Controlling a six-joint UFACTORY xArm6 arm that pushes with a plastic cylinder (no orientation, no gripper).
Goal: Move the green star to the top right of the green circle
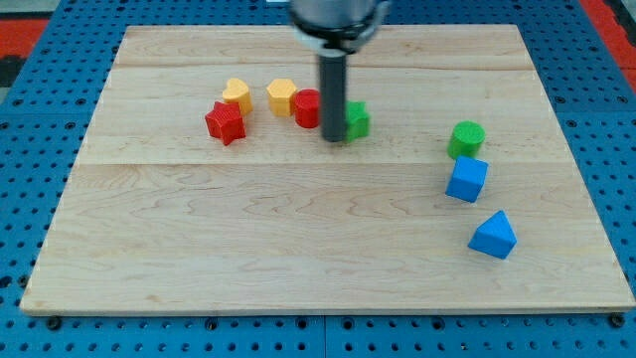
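Observation:
The green star [356, 118] lies at the upper middle of the wooden board, partly hidden behind my rod. My tip [333, 139] rests on the board at the star's left edge, touching or almost touching it. The green circle [465, 139], a short cylinder, stands far to the view's right of the star. A red circle [306, 107] sits just left of my rod, close to the star.
A yellow hexagon-like block [281, 96], a yellow heart [237, 94] and a red star [226, 122] lie to the view's left of my tip. A blue cube [466, 180] sits just below the green circle, and a blue triangular block [494, 236] lies lower right.

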